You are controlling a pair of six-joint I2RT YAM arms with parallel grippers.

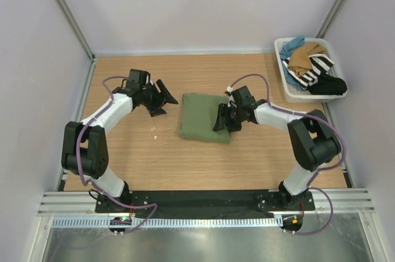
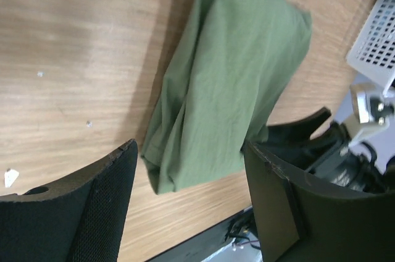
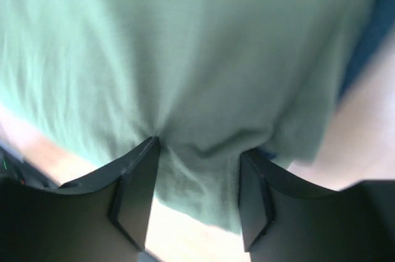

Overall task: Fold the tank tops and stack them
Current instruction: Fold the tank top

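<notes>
My right fingers [image 3: 199, 151] stand half-way closed at the right edge of the olive green cloth tank top [image 1: 200, 117]. The cloth is bunched btw. them & touches both tips. If the grip is firm, I cannot tell. My left fingers [image 2: 190, 151] are wide apart w/ nothing btw. them, over the wooden worktop [image 1: 136, 151] just left of this top. The top lies folded to a rectangle, approx. mid-worktop. The plain tan-brown tank top [image 1: 305, 57] lies in the white plastic basket [image 1: 282, 70] at the far right corner, w/ a black-and-white striped garment [image 1: 316, 67] & a black garment [image 1: 330, 84].
</notes>
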